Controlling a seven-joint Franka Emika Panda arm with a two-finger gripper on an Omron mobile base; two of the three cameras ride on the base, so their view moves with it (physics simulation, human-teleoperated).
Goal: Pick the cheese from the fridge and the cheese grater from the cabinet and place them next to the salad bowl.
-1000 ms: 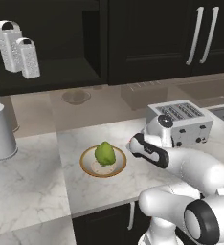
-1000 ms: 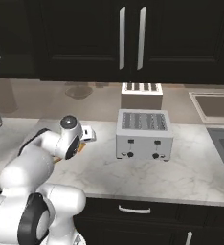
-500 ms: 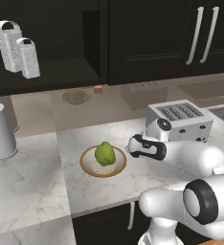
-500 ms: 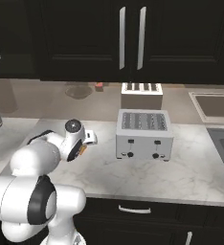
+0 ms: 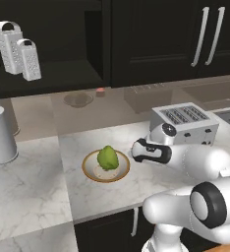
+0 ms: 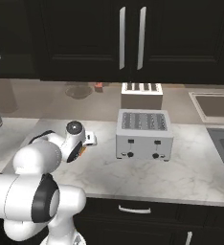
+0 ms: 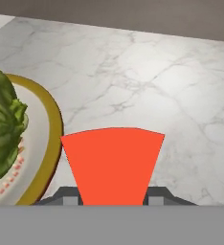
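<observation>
- One cheese (image 7: 112,162) wedge, orange-red, clamped between the two finger tips of the gripper (image 7: 113,196) in the hand view, its wide end pointing away over the marble.
- One bowl (image 5: 106,167) on the counter (image 5: 48,187), tan rim, one green lettuce (image 5: 107,157) head in it; the hand view puts its rim (image 7: 54,139) just left of the cheese.
- Left base view: the gripper (image 5: 135,151) hangs low just beside the bowl's right edge, with the arm folded in front of the toaster (image 5: 185,123).
- Two graters up on the open cabinet (image 5: 48,78) shelf, side by side: the taller one (image 5: 9,47) on the left, the shorter grater (image 5: 28,60) on the right, both upright.
- One toaster, four slots; the right base view shows its front with knobs (image 6: 143,134).
- One small red reflection of the cheese in the back wall, next to that of the bowl.
- One white cylinder (image 5: 1,138) at the far left in the left base view.
- Right base view catches a sliver of orange (image 6: 81,150) under the hand, and a sink (image 6: 214,106) at the right edge.
- Two long cabinet handles (image 6: 132,37) in the right base view.
</observation>
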